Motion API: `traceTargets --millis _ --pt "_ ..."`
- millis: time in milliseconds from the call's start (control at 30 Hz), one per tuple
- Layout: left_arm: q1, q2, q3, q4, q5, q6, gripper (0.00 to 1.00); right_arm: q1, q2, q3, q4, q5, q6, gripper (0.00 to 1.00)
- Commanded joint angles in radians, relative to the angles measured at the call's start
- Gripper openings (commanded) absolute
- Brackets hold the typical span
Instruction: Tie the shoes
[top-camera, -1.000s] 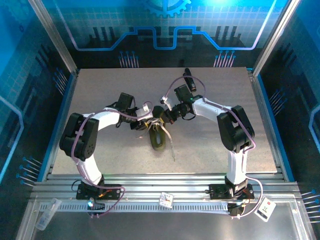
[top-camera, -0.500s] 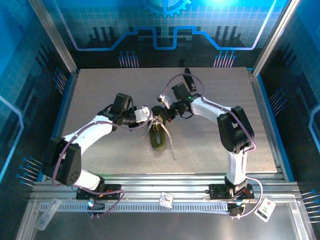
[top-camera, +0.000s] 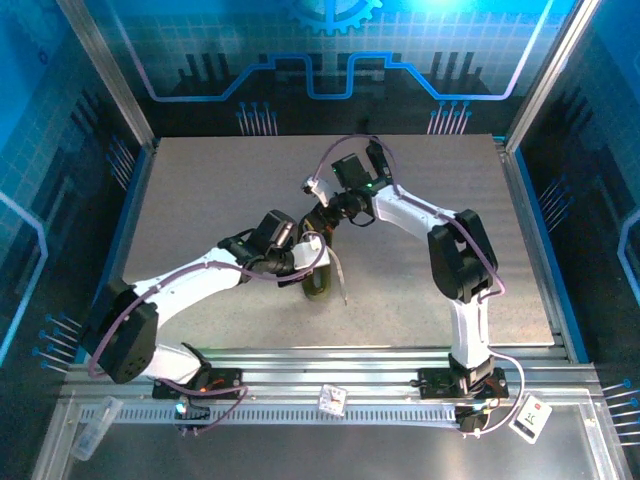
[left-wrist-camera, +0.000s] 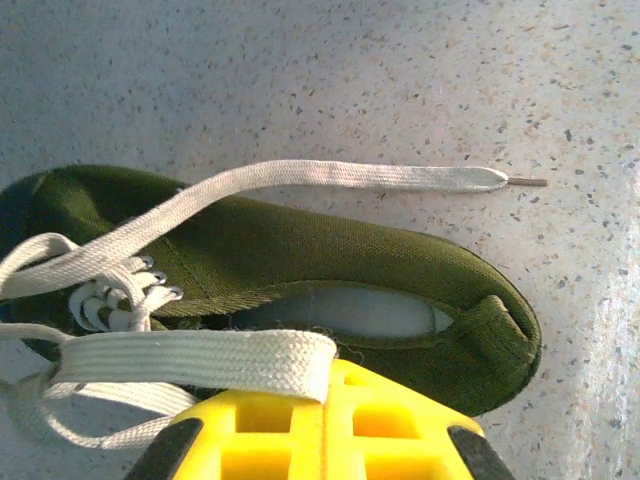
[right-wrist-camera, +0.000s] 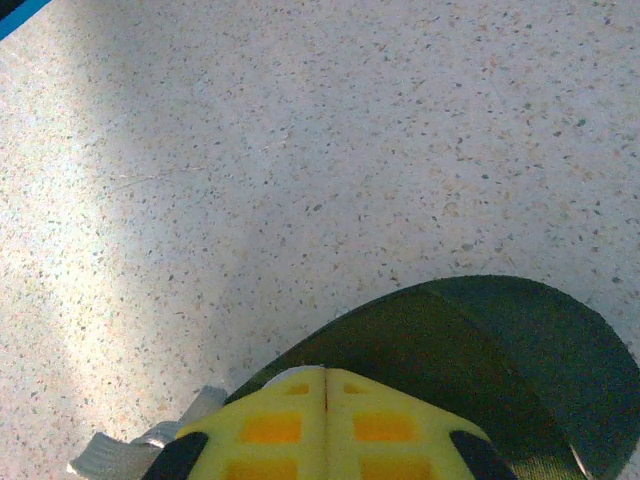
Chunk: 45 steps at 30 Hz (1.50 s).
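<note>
The dark olive-green shoe lies mid-table, its heel toward the arms. In the left wrist view the shoe stands on its sole, opening showing. One whitish lace runs loose over the shoe to its tip on the table. My left gripper is shut on a folded strand of the other lace, just beside the shoe's opening. My right gripper is shut above the shoe's toe. A sliver of lace shows at its tips and a lace strand trails out from below.
A small black oblong object lies at the back of the table behind the right arm. The front rail holds a small white card and a tag. Bare speckled tabletop spreads to the left and right of the shoe.
My left arm has stretched out and its gripper has moved right and nearer, beside the shoe. My right gripper has drawn a little farther back from the shoe.
</note>
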Motion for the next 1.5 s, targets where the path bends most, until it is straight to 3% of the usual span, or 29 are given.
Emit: traceTargets --millis 0,500,1467 --pt "-0.026 0.041 0.032 0.018 -0.014 -0.089 0.0 0.014 0.035 0.054 -0.049 -0.035 -0.03 0.0" --pt "-0.061 0.16 0.091 0.088 -0.001 -0.156 0.0 0.054 0.141 0.208 -0.072 -0.08 -0.053 0.0" --pt "-0.094 0.246 0.123 0.168 0.04 -0.246 0.0 0.077 0.185 0.229 0.072 -0.129 0.03 0.0"
